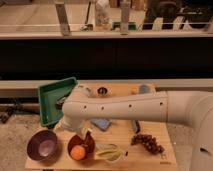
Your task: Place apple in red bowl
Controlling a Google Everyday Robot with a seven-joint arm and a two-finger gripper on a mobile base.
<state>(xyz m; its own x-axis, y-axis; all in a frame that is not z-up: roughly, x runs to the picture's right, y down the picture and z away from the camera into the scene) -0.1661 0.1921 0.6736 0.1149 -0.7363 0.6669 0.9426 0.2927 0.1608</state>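
Near the front edge of the table the apple lies inside the red bowl. The gripper hangs just above the bowl's rim; whether it is open or closed, you cannot tell. Expect the apple to be light, firm and smooth: grasp it across the middle.

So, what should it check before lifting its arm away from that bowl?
1. Apple inside the red bowl: ok.
2. End effector over the bowl's far side, apart from the apple: ok.
3. Red bowl upright on the table: ok.
4. Apple at rest: cannot tell.
5. Purple bowl off to the side, out of the arm's way: ok.
6. Arm's clearance over the green tray's corner: cannot tell.
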